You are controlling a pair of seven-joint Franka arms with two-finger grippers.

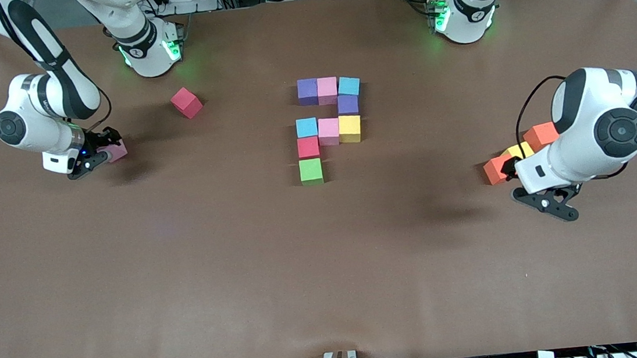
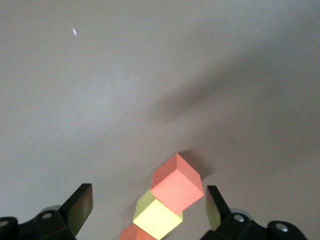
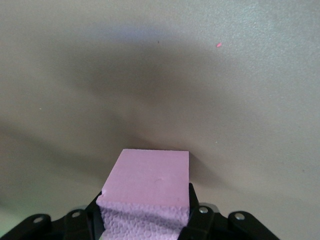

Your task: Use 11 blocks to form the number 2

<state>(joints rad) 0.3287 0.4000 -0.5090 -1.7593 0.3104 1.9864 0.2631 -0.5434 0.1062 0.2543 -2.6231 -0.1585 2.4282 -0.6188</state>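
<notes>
right hand (image 3: 145, 220): clamped on pink block (image 3: 147, 182) at worktop (image 1: 187, 273) | left hand (image 2: 147, 207): wide, over orange block (image 2: 176, 181)

Yellow block (image 1: 520, 151) half hidden by left arm's wrist (image 1: 546, 171)

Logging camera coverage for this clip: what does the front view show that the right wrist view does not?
Only the front view shows the unfinished number 2, a loose red block, the orange and yellow blocks by the open left hand, and both arms.
Only the right wrist view shows the fingers pressed against the block's sides.
Both show the right hand at the pink block on the brown table.
</notes>
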